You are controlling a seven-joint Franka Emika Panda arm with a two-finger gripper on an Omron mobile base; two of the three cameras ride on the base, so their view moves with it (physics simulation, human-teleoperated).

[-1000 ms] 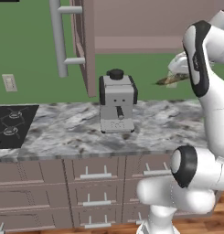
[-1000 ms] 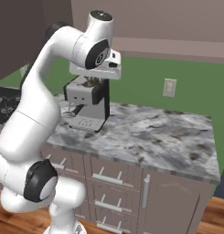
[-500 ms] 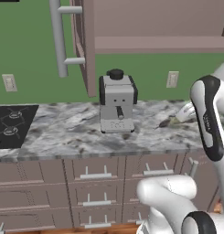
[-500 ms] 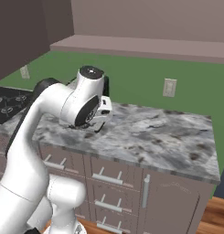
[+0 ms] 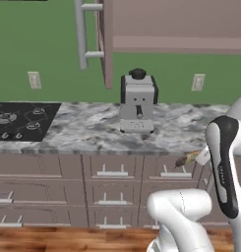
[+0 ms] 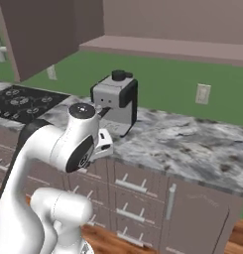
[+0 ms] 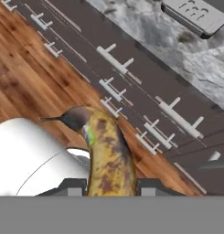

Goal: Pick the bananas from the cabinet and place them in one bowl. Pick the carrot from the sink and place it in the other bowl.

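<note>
In the hand view we see our gripper [image 7: 109,185] clamped on a banana [image 7: 106,157]: the two dark finger tips [image 7: 72,185] sit tight against its sides, and the yellow fruit with brown blotches runs up between them to a dark stem end. Behind it lie the wooden floor [image 7: 26,87] and the drawer fronts [image 7: 131,87] with their short silver handles, and beyond those the edge of the marble counter [image 7: 177,41].

From the left base view the same banana [image 5: 189,158] shows as a small yellow-brown tip poking out to the left of our arm [image 5: 223,167], low down, in front of the drawers and just under the counter's front edge. In the right base view the arm [image 6: 73,144] is folded low before the drawer fronts [image 6: 128,183]; we cannot make out the fruit there.

On the counter [image 5: 92,130] stands a grey and black coffee machine [image 5: 137,101], well apart from the arm. To its left the black stovetop [image 5: 21,120] is set into the marble. Farther back, on the green wall, are two outlets [image 5: 197,82]. Above hangs the cabinet [image 5: 176,24], its door [image 5: 107,39] swung open with the long silver bar handle [image 5: 81,32] facing us, and the plain shelf [image 5: 181,44] running along to the right.
</note>
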